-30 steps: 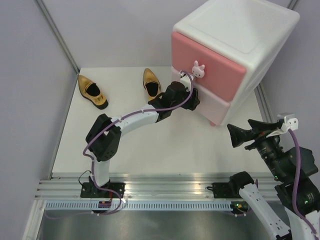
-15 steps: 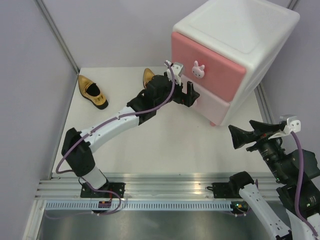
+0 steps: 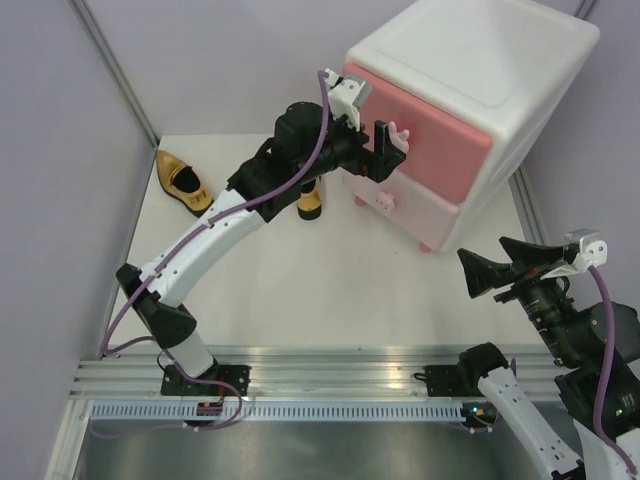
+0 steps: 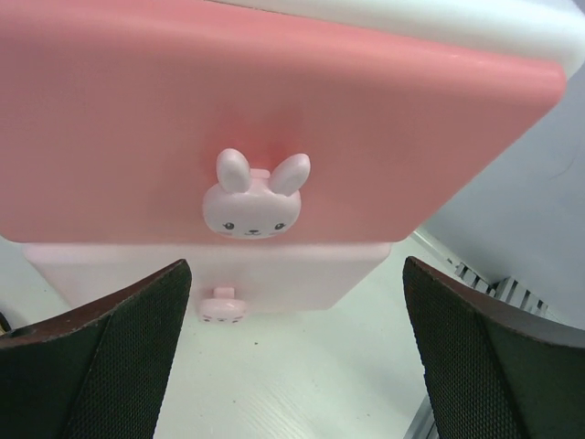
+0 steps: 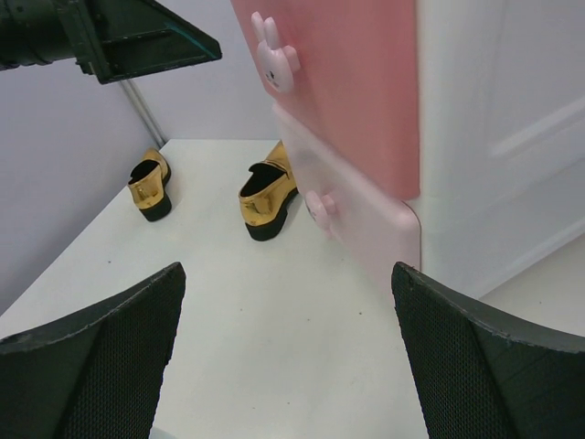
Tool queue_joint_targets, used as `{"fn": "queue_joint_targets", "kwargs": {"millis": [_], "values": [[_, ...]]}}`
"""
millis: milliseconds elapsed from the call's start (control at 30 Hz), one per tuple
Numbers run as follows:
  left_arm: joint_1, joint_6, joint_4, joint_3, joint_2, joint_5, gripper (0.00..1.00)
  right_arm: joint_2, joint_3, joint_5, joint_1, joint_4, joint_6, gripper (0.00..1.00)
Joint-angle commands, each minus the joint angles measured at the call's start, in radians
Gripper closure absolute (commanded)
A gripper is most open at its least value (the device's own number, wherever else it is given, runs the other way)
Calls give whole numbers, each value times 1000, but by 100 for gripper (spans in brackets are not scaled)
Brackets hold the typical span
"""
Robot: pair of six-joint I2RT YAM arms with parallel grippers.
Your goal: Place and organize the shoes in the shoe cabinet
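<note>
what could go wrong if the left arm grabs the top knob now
1. The bunny knob is small and rounded and shows above the open left gripper in the wrist view; closing now may miss or slip.
2. Nothing braces the cabinet; a pull might drag it instead of opening the top drawer.
3. The gold shoe by the cabinet's front lies under the left arm and could get knocked.

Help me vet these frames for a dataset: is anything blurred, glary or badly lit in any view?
Top external: even soft light, sharp throughout, only a faint shadow under the shoe cabinet. Left wrist: the upper bunny knob is crisp, while the left gripper frames it with dark, soft-edged fingers. Right wrist: the nearer gold shoe shows a small highlight, no blown-out glare.
</note>
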Motion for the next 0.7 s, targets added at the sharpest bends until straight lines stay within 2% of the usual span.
{"fn": "queue_joint_targets", "kwargs": {"millis": [0, 200, 333, 667], "values": [[0, 14, -128, 104, 87, -14, 1, 12, 0, -18, 0, 42, 10, 2], [-3, 29, -168, 232, 184, -83, 2, 8, -6, -18, 0, 38, 17, 2], [-22, 94, -168, 293, 225, -161, 2, 5, -9, -10, 0, 30, 17, 2], [-51, 148, -167, 350, 286, -206, 7, 6, -6, 4, 0, 25, 13, 2]]}}
